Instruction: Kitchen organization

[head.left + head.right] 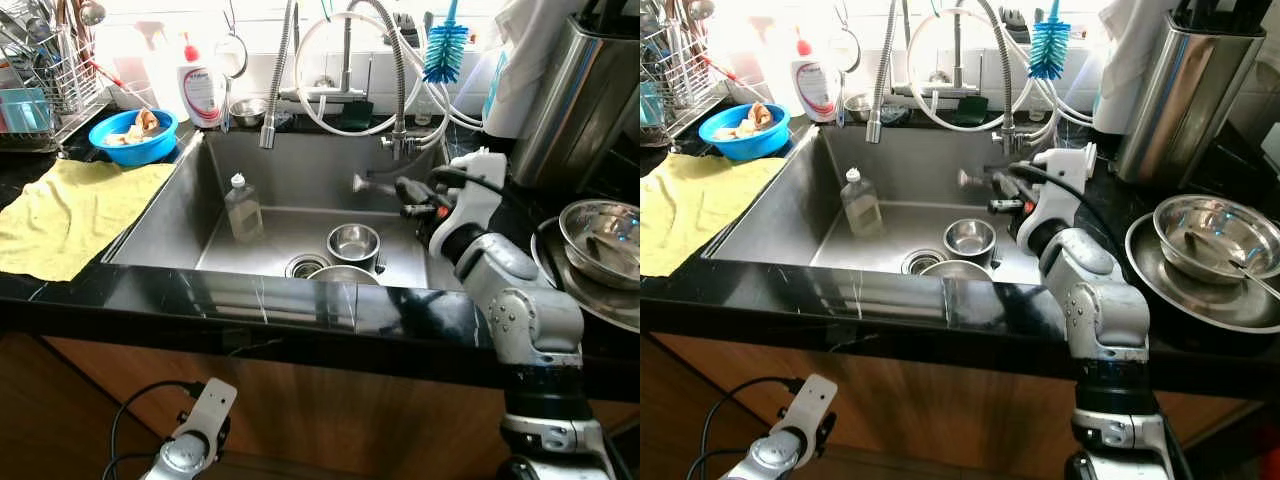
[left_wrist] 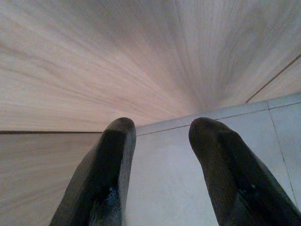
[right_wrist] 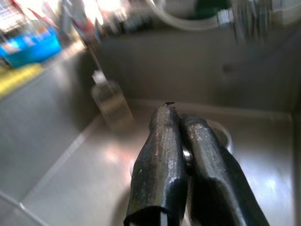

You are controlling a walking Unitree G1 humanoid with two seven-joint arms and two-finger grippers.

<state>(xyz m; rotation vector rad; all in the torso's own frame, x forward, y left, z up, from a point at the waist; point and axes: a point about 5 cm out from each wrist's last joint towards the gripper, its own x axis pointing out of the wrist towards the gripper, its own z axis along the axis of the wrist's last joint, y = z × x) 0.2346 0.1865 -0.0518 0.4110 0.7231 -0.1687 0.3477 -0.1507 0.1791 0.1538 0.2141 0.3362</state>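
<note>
Over steel sink [image 1: 200, 215] | right gripper [image 3: 181, 117] pressed closed, seemingly empty | round steel cup [image 1: 354, 243] below | left gripper [image 2: 162, 136] parted

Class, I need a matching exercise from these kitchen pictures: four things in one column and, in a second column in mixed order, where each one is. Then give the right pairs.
Things
1. clear bottle
2. blue bowl
3. yellow cloth
4. blue bottle brush

Places
A. spread flat on the black counter left of the sink
B. up behind the sink, near the tap hoses
C. standing inside the sink, on its left side
D. on the counter at the sink's back left corner, beside the dish rack

Pairs: 1-C, 2-D, 3-A, 4-B
</note>
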